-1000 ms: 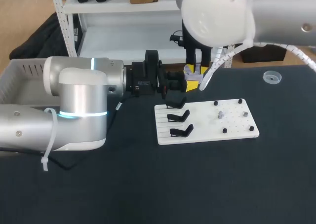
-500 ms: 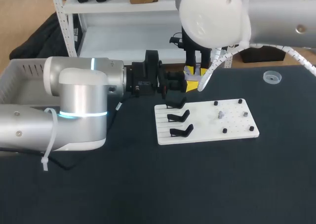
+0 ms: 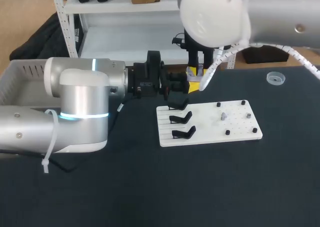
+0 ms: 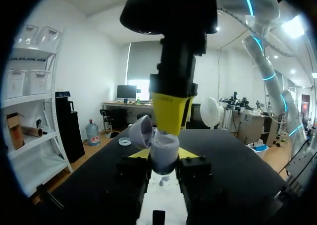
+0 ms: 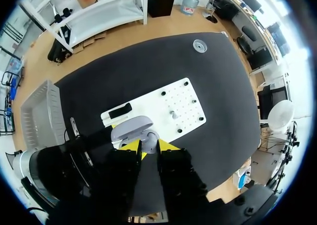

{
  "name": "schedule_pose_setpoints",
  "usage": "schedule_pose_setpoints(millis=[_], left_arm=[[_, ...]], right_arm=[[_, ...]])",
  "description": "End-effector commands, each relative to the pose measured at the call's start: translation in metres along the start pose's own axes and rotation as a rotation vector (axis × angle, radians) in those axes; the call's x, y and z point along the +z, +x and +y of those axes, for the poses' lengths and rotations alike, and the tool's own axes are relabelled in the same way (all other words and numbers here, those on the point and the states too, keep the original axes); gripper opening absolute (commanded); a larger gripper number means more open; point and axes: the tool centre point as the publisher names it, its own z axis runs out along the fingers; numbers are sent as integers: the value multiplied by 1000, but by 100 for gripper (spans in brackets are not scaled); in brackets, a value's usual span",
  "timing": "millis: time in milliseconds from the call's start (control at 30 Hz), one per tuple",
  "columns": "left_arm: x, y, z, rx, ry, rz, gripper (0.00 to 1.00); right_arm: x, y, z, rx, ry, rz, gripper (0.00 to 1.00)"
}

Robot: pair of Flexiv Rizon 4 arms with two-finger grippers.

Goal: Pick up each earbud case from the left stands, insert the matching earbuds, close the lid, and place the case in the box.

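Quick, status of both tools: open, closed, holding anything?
Left tool: closed on the earbud case, whose lid is open.
Right tool: closed on something small; it sits right at the case.

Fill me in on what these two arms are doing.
The left gripper holds a pale earbud case with its lid open, just beyond the white stand board. The right gripper hangs right over the open case, seemingly to fill it. The case is not yet in the box.
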Motion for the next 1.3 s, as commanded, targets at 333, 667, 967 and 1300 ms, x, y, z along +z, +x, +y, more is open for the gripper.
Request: schedule_pose_setpoints(millis=[333, 667, 967, 1300], left_arm=[[1, 0, 2, -1, 1, 0, 0], [1, 0, 2, -1, 1, 0, 0], [1, 0, 2, -1, 1, 0, 0], [1, 0, 2, -1, 1, 0, 0]], right_arm=[[3, -2, 4, -1, 17, 14, 23], [-4, 6, 0, -8, 16, 5, 30], [-18, 30, -26, -10, -85, -17, 35], [-18, 54, -53, -26, -234, -140, 48]])
